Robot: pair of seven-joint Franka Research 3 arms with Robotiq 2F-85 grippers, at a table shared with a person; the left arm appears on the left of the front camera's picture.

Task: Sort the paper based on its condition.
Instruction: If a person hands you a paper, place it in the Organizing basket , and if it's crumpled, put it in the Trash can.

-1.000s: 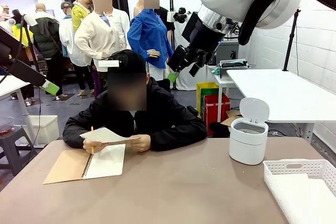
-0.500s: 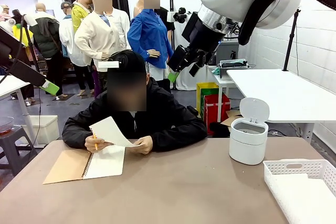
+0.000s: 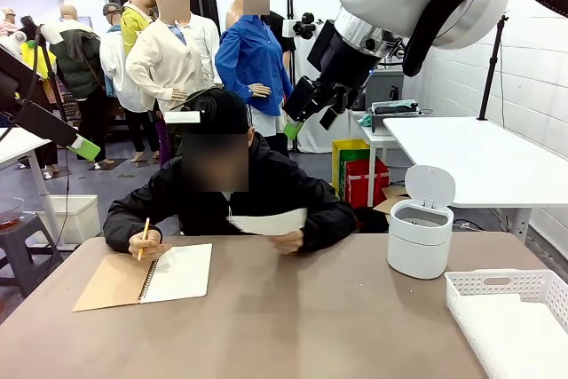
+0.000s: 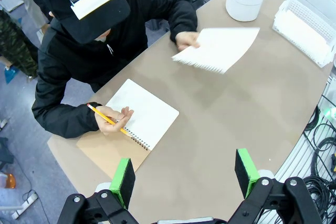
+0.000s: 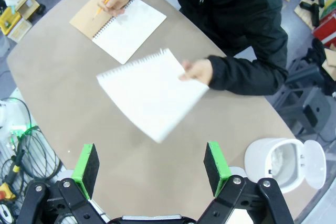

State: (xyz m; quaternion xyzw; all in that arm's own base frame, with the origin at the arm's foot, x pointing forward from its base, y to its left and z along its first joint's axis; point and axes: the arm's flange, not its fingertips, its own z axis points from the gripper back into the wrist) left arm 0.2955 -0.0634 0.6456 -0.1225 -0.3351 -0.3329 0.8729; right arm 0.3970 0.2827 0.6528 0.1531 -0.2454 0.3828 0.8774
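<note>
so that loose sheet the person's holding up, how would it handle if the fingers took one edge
Probably floppy: the loose sheet, held at one side by the person's hand, looks thin and bowed. Likely very light, so it may flutter. Its toothed torn edge could rip if pinched there.

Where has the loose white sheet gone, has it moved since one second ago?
Yes. In the front view the sheet went from above the notebook rightward, toward the white bin, held in the person's hand.

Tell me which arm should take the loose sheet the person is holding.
Probably right. The sheet hangs just ahead of the open right gripper, and the white basket and bin stand on that side.
</note>
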